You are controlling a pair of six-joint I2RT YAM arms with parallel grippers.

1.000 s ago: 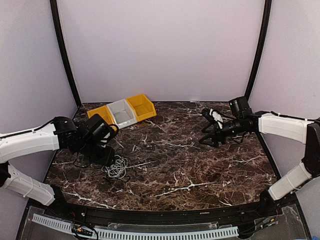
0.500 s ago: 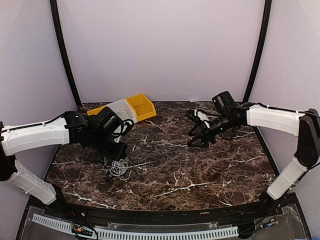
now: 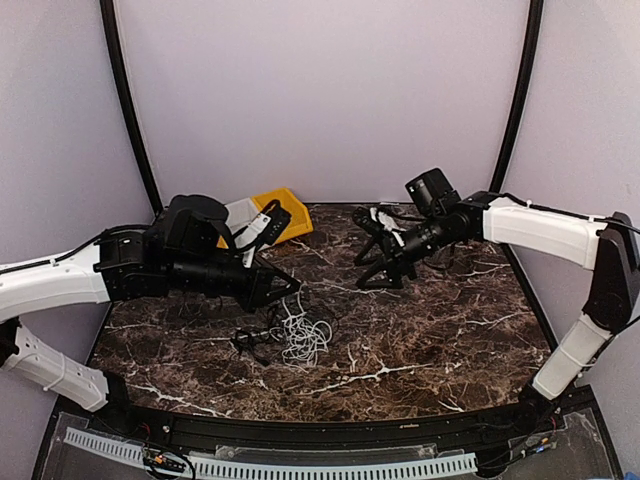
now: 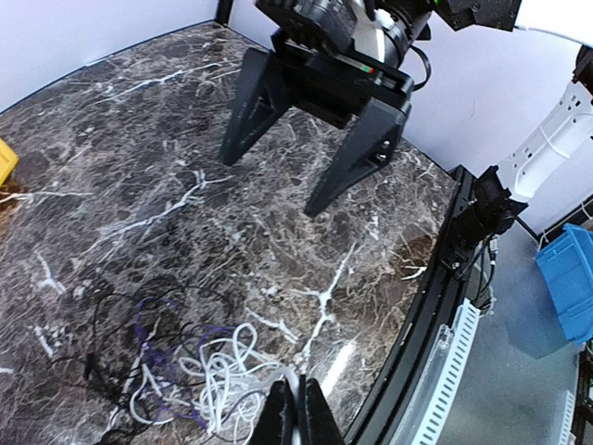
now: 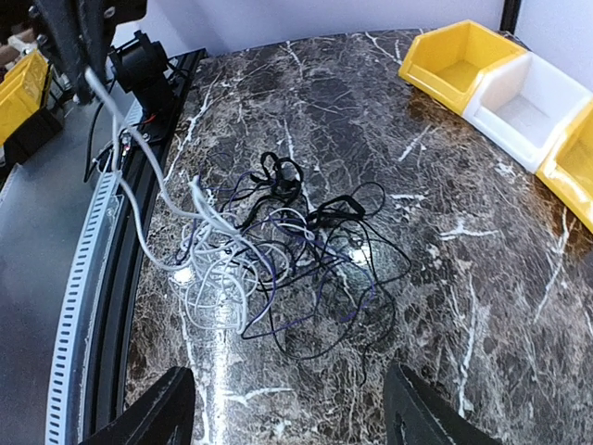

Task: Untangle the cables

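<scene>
As L jaws clamp a white strand (image 4: 266, 375) of the limp, light cables (image 3: 298, 338) & R jaws hang open, we'd grab a black loop (image 5: 278, 172).

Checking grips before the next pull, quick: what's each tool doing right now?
Left tool: closed on the white cable.
Right tool: open, holding nothing.

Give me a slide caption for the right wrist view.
Left tool holds a white cable raised from the tangle on the marble table.
</scene>
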